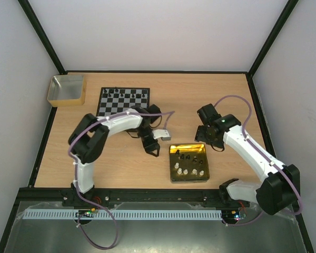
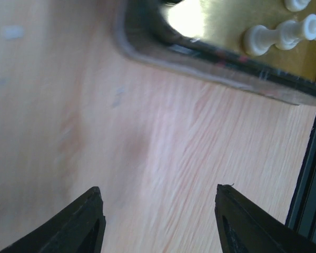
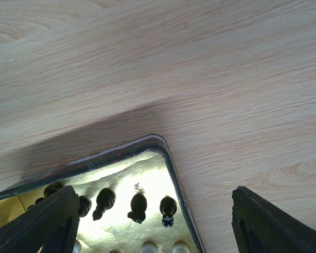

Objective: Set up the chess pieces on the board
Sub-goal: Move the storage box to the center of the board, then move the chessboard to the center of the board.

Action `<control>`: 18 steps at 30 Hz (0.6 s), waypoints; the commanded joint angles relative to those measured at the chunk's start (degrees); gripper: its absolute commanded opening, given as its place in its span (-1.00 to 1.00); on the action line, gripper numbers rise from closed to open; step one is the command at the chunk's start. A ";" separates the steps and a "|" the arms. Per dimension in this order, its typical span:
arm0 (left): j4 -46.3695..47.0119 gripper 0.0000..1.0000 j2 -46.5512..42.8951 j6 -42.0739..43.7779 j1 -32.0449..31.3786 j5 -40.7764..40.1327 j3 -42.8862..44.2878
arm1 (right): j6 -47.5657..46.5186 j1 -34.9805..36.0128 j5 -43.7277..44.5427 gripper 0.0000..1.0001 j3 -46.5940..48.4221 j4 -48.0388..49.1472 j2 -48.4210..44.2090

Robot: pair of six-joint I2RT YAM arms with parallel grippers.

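Note:
The board [image 1: 124, 101] lies at the back left with several black pieces [image 1: 111, 91] on its far row. More black pieces [image 3: 138, 205] and white pieces [image 2: 282, 34] lie in a shiny gold tray [image 1: 171, 164]. My left gripper [image 1: 152, 149] hangs open and empty over bare wood just left of the tray; in its wrist view [image 2: 159, 192] only wood shows between the fingers. My right gripper [image 1: 213, 139] is open and empty above the tray's far right corner [image 3: 171, 158], and black pieces show between its fingers [image 3: 154, 195].
A yellowish square box [image 1: 67, 89] stands at the back left corner, beside the board. The tray's dark rim [image 2: 200, 52] crosses the top of the left wrist view. The table's black front rail [image 2: 308, 179] shows at that view's right edge. Walls enclose the table.

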 commanded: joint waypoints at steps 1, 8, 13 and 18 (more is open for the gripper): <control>-0.27 0.11 -8.04 -0.62 6.73 -2.72 -1.91 | -0.82 -0.17 1.72 0.51 4.18 -3.97 0.61; -2.00 -0.33 -13.40 -1.41 25.87 -1.89 1.62 | -1.68 -0.12 -0.56 0.25 10.01 0.03 5.69; 0.80 -0.60 -14.10 -1.50 39.32 -4.07 4.01 | -2.46 -0.13 -2.43 0.10 14.03 2.07 9.69; 4.69 -0.82 -9.08 -3.92 46.93 -9.88 8.82 | -3.25 -0.11 -3.26 -0.08 14.88 4.13 13.49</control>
